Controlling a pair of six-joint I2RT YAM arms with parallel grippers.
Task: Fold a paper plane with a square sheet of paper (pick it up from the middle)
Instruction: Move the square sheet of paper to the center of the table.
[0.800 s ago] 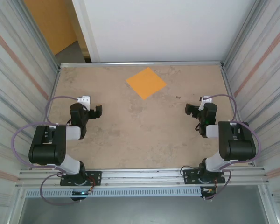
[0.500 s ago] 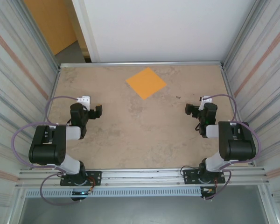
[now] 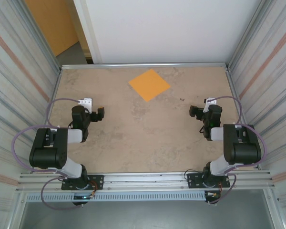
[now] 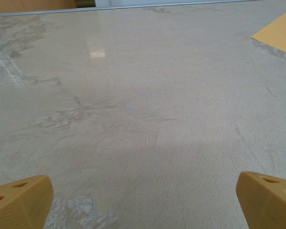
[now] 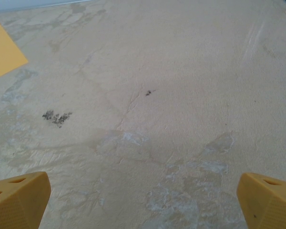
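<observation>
The square sheet of paper (image 3: 149, 84) lies flat and unfolded, turned like a diamond, on the far middle of the table. One corner of the sheet (image 4: 279, 33) shows at the top right of the left wrist view, and another corner of it (image 5: 2, 50) at the top left of the right wrist view. My left gripper (image 3: 97, 114) rests low at the left, well short of the sheet, open with nothing between its yellow fingertips (image 4: 21, 200). My right gripper (image 3: 196, 112) sits at the right, likewise open and empty, its fingertips (image 5: 19, 198) wide apart.
The beige table (image 3: 143, 138) is worn and stained, with a metal rail along its far edge (image 3: 143, 65). Corrugated metal walls (image 3: 19, 71) close in both sides. A white panel (image 3: 167, 28) stands behind, with an orange wall panel (image 3: 52, 21) at the far left.
</observation>
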